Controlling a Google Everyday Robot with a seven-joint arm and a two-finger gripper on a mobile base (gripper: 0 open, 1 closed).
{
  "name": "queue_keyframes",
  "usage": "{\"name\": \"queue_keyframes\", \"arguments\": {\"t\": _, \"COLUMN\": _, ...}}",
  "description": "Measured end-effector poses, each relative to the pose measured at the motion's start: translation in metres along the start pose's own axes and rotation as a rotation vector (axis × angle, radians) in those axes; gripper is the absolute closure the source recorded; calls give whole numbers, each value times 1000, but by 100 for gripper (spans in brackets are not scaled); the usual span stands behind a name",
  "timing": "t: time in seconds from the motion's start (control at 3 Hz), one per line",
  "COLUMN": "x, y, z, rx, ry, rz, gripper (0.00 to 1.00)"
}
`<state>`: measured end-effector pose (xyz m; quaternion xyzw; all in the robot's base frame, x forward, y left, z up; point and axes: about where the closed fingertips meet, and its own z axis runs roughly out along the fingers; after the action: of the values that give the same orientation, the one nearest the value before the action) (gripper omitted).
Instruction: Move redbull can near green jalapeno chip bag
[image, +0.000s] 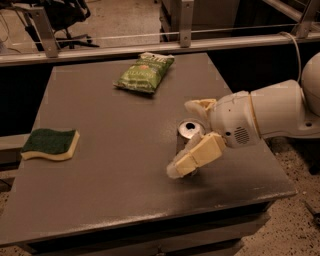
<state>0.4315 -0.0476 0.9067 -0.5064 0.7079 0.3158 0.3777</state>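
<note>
Silver metal, slim and upright, the redbull can (190, 129) stands right of centre on the matte grey table (110, 165), between the spread cream fingers of the gripper (182, 140). The gripper looks open around the can, though contact is hard to judge. The crinkled green jalapeno chip bag (144, 73) lies flat, well apart, toward the far edge and left of the can.

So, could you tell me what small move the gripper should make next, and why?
Probably close the gripper on the redbull can: it straddles the upright can, one finger on each side, seemingly not yet squeezing. The green jalapeno chip bag lies farther back, so gripping comes first.
</note>
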Motion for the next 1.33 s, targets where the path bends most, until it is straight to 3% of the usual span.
{"name": "queue_keyframes", "arguments": {"t": 0.33, "x": 1, "y": 10, "z": 9, "rx": -4, "ry": -87, "rz": 15, "gripper": 0}}
{"name": "queue_keyframes", "arguments": {"t": 1.0, "x": 15, "y": 10, "z": 11, "rx": 16, "ry": -183, "rz": 51, "gripper": 42}}
{"name": "queue_keyframes", "arguments": {"t": 1.33, "x": 14, "y": -7, "z": 3, "rx": 51, "ry": -201, "rz": 55, "gripper": 65}}
